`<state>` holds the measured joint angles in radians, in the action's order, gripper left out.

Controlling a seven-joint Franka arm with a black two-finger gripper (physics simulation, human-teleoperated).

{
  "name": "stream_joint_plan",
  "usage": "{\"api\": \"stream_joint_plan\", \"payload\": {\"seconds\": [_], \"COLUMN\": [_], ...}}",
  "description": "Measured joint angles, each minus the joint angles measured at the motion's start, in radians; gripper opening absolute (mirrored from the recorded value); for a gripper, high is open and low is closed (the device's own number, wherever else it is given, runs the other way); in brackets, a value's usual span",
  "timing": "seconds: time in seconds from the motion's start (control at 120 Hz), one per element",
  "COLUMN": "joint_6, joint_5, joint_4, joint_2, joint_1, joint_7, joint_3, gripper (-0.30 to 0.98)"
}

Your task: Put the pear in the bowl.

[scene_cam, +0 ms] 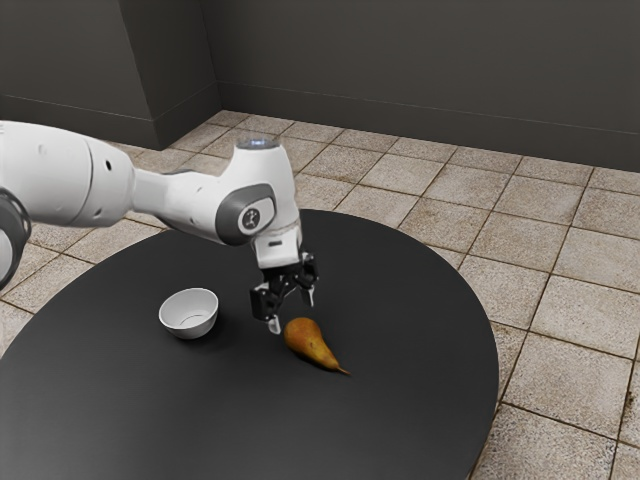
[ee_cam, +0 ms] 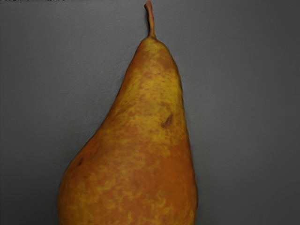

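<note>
1. The white robot arm (scene_cam: 180,205) is reaching in from the exterior view's left.
2. The small white bowl (scene_cam: 204,302) is sitting on the round black table (scene_cam: 420,400), with nothing inside.
3. The black gripper (scene_cam: 292,311) is hanging to the bowl's right in that view, its two fingers standing apart.
4. The brown-yellow pear (scene_cam: 306,341) is lying on the table by the gripper, its stem pointing right and near.
</note>
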<state>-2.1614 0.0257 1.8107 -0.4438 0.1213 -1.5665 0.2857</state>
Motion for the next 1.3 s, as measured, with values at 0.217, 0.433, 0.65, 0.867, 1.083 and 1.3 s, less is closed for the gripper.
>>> {"api": "stream_joint_plan", "payload": {"seconds": [0.217,0.433,0.65,0.867,1.083,1.3], "joint_6": [-0.056,-0.095,-0.119,-0.136,-0.143,-0.145], "joint_5": [-0.009,-0.017,-0.019,-0.021,-0.022,-0.032], "joint_4": [0.012,0.012,0.011,0.009,0.008,0.005], "joint_2": [-0.025,-0.05,-0.075,-0.091,-0.092,-0.084], "joint_1": [-0.003,-0.009,-0.014,-0.018,-0.021,-0.021], "joint_7": [-0.046,-0.077,-0.096,-0.109,-0.113,-0.106], "joint_3": [0.001,0.001,0.001,0.001,0.001,0.001], "gripper": [0.67,0.67,0.67,0.66,0.55,0.42]}}
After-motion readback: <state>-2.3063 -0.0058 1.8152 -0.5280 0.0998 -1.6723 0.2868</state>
